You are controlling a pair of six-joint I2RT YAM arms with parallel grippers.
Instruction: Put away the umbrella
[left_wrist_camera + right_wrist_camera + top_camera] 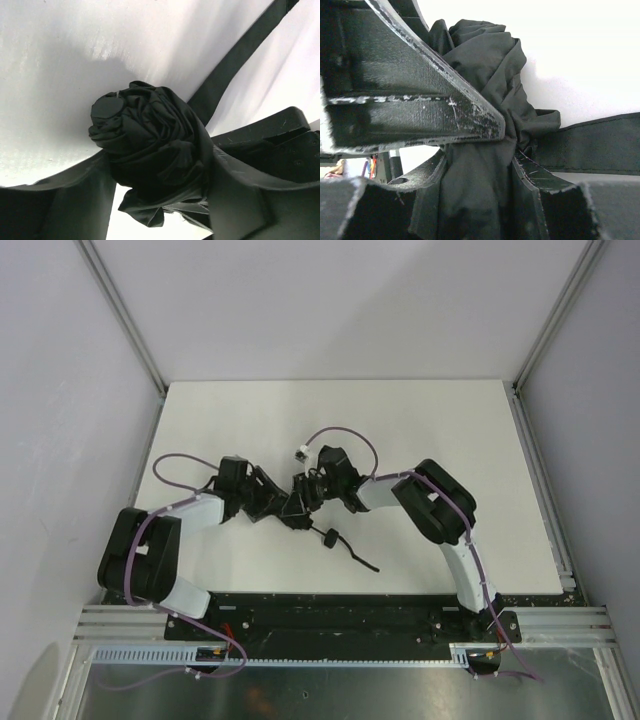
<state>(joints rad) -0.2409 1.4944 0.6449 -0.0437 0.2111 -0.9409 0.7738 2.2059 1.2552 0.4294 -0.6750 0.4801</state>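
Tabletop (pixel 250 420): left claw (pixel 275 502) and right claw (pixel 315 490) clamp umbrella (pixel 297 506).

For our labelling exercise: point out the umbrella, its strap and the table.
umbrella (pixel 150 150): left wrist view, bunched canopy.
strap (pixel 600 145): right wrist view, flat band.
table (pixel 420 420): top view, bare far surface.

Beneath me lies a white table (pixel 430 430), evenly lit. Plain pale walls (pixel 340 300) stand behind it and at both its sides; aluminium rails (pixel 121 315) rise from its far corners.
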